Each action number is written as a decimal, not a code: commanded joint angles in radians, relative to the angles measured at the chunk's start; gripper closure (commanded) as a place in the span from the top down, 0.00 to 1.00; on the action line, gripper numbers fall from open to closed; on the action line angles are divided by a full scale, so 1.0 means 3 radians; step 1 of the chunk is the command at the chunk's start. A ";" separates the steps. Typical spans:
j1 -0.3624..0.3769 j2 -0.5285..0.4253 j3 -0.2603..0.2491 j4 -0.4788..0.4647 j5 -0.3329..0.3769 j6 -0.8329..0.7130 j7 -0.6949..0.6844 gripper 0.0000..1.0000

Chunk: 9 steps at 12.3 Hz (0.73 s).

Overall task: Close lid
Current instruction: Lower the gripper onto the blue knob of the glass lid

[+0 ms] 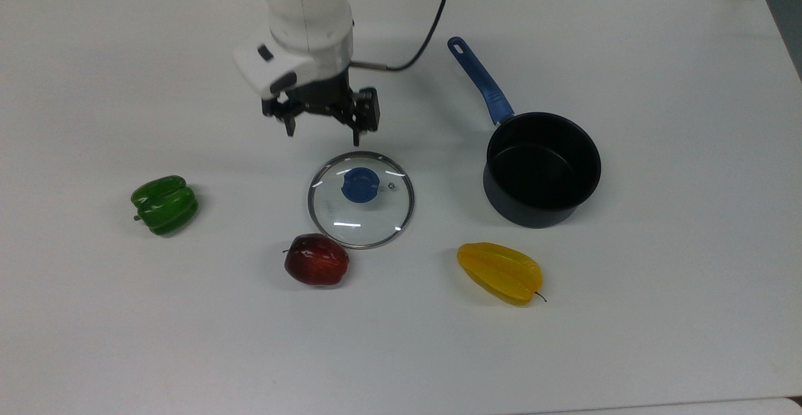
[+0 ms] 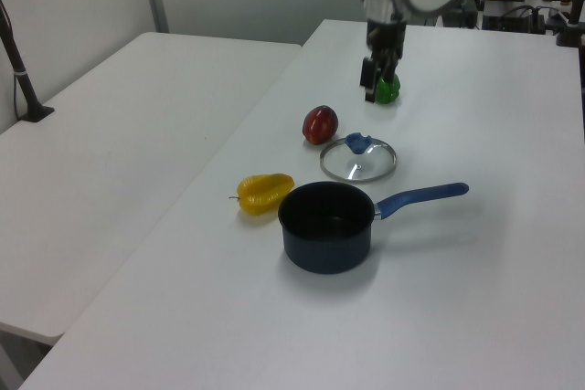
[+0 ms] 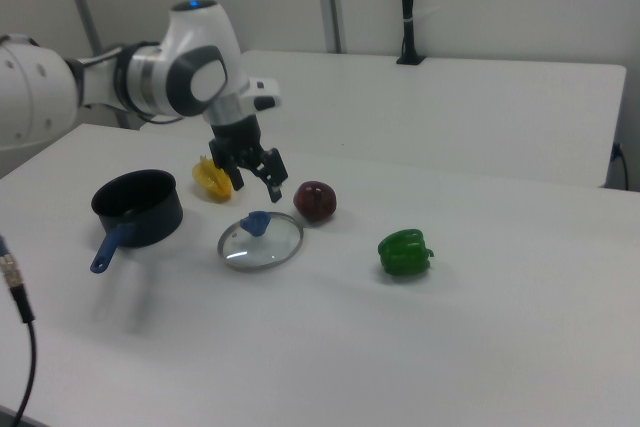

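In the top view, the lid (image 1: 361,199) is lying flat on the table (image 1: 658,315), with the saucepan (image 1: 542,169) sitting at its 3 o'clock, the apple (image 1: 316,259) just beside at 7, the pepper (image 1: 165,204) at 9, the starfruit (image 1: 500,272) at 4, and the gripper (image 1: 324,128) hanging at 11.

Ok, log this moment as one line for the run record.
phase: approach | gripper: open, above table, short of lid | lid: flat on table, knob up | saucepan: uncovered, apart from lid
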 commanded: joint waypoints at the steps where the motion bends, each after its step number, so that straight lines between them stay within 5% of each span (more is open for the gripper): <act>1: 0.0106 0.0402 -0.0008 0.0234 0.0014 0.0236 0.0044 1.00; 9: 0.0193 0.0617 -0.0008 0.0193 -0.0006 0.0422 0.0029 1.00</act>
